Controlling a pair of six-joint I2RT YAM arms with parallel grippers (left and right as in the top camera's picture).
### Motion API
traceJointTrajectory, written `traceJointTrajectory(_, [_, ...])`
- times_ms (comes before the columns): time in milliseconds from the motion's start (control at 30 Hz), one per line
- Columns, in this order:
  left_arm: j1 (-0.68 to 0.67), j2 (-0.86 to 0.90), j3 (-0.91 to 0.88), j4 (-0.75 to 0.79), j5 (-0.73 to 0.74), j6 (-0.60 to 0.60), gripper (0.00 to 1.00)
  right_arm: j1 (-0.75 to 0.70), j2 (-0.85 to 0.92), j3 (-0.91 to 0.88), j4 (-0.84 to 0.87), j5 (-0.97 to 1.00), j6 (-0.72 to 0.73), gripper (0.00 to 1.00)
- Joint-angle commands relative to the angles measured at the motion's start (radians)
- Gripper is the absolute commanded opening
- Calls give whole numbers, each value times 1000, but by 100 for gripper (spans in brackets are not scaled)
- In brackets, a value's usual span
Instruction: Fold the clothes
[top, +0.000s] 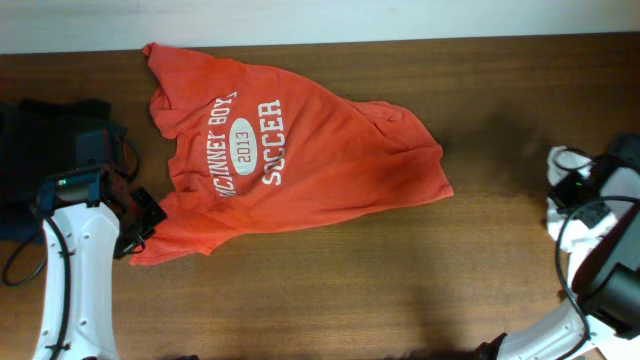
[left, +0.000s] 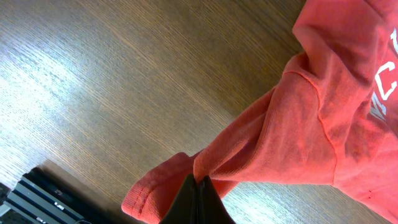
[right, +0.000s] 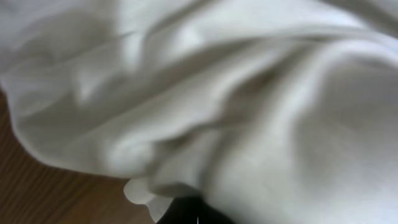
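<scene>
Shirt (top: 290, 150), orange with white lettering: lies rumpled and unfolded on wooden table (top: 400, 290), toward its left and far side. Left gripper (left: 198, 198): clamped on the sleeve hem at the near-left corner, fabric pinched between the fingers. Right gripper (top: 578, 195): sits at the right edge over white cloth (right: 217, 93), well apart from the orange fabric; fingers are together. Dark clothing (top: 45, 130) at left edge.

Open table (top: 420, 280) below and right of orange shirt (top: 300, 150); dark clothes (top: 30, 150) block left.
</scene>
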Motion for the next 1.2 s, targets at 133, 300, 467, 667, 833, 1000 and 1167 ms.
traceJointTrajectory(133, [8, 2, 2, -3, 0, -13, 0, 32, 1, 169, -265, -565, -202, 57])
traceJointTrajectory(300, [8, 2, 2, -4, 0, -13, 0, 202, 2, 97, -397, -386, -247, 77])
traceJointTrajectory(467, [8, 2, 2, -4, 0, -13, 0, 377, 2, -21, -260, -386, -245, 78])
traceJointTrajectory(667, [8, 2, 2, -4, 0, -12, 0, 492, 2, -43, -172, -354, -98, 78])
traceJointTrajectory(833, [8, 2, 2, -4, -1, -12, 0, 537, 2, -44, -151, -353, -77, 77])
traceJointTrajectory(1000, [8, 2, 2, -4, -1, -12, 1, 553, 2, -44, -135, -349, -52, 67])
traceJointTrajectory(1167, [8, 2, 2, -4, -1, -12, 1, 582, 4, -47, -121, -344, -53, 46])
